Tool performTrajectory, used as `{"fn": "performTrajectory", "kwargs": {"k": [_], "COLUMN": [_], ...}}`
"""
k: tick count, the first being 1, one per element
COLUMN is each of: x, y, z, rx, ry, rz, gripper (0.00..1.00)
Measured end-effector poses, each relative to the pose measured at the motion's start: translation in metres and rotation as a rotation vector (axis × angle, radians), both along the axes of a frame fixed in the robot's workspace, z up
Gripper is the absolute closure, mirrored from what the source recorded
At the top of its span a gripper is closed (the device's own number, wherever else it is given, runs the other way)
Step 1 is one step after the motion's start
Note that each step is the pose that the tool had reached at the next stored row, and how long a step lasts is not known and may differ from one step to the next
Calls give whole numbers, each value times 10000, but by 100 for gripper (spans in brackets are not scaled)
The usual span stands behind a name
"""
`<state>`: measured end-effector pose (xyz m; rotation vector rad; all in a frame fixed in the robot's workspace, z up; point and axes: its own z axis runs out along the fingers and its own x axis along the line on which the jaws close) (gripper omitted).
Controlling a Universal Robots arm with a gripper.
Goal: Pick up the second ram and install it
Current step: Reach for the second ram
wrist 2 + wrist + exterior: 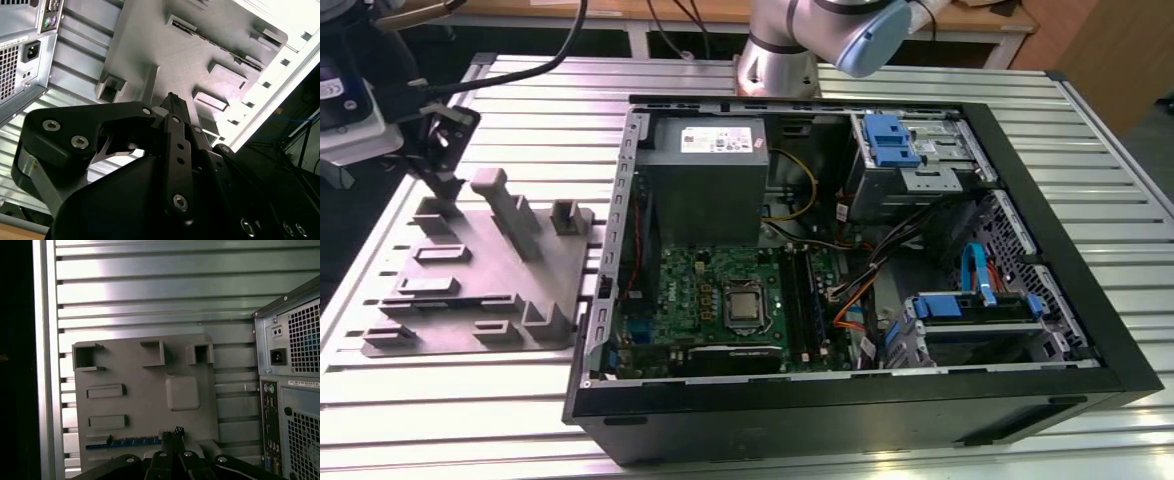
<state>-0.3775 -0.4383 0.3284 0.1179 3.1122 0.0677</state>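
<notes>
Black and carrying nothing, the claw (171, 434) hangs over the grey fixture plate (145, 375) with its two tips drawn together and nothing caught between them. In the exterior view the claw (447, 180) sits toward the plate's far corner on that view's left. It looks clear of the surface, so I judge the pick-up not yet made.

Just beyond the tips in the first wrist view lies the second ram (125, 442), a long, thin, bluish-dark strip along the plate's edge. In the second wrist view the second ram (222, 47) appears to stand on edge between small grey blocks. That pose probably lets the claw close across its flat faces from above and carry it in the attitude a socket needs.

Beside the plate, on the ribbed aluminium bench (400, 420), the open computer case (787, 420) lies on its side with its rear panel toward the plate. Its green board (707, 290) faces up, which leaves the long black sockets (807, 300) reachable from overhead.

The end of the stick nearest the claw is hidden behind the tips. Whether any socket already holds a stick cannot be made out among the cables. The arm (814, 40) is cut off at the exterior view's top edge.
</notes>
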Motion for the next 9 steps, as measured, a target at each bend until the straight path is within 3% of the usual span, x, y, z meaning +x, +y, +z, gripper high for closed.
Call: {"fn": "performTrajectory", "kwargs": {"k": [9], "x": [-79], "y": [-44], "z": [-127], "rx": [-1], "ry": [11], "rz": [-1], "gripper": [90]}}
